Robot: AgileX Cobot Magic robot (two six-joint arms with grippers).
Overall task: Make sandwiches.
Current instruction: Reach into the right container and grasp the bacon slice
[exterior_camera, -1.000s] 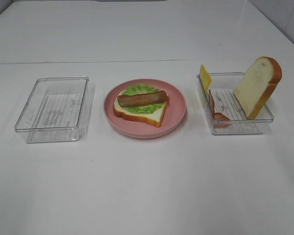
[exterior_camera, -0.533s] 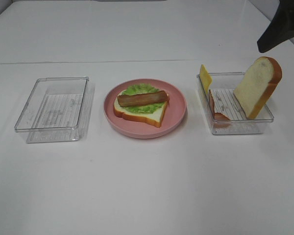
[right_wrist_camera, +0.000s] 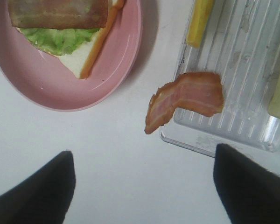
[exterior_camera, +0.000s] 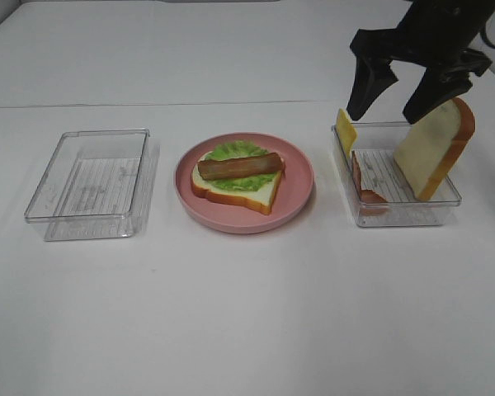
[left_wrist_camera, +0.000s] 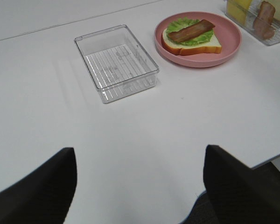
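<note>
The open-faced sandwich (exterior_camera: 238, 175) lies on the pink plate (exterior_camera: 302, 178): a bread slice, lettuce and one bacon strip on top. The right clear tray (exterior_camera: 398, 216) holds a yellow cheese square (exterior_camera: 346, 129) standing on edge, a bacon strip (exterior_camera: 365, 183) draped over its left wall, and a second bread slice (exterior_camera: 436, 144) leaning upright. My right gripper (exterior_camera: 388, 107) hangs open and empty above that tray. In the right wrist view that bacon (right_wrist_camera: 186, 95) lies beyond the open right gripper (right_wrist_camera: 144, 196). My left gripper (left_wrist_camera: 140, 196) is open and empty, well back from the plate (left_wrist_camera: 228, 49).
An empty clear tray (exterior_camera: 91, 177) sits left of the plate, also seen in the left wrist view as the empty tray (left_wrist_camera: 116, 63). Bare white table lies in front of all three. The table's front edge (left_wrist_camera: 270, 158) shows near the left gripper.
My right arm has come into view from the upper right and moved left and down over the right tray, jaws wide. The food, trays and left gripper are unchanged.
</note>
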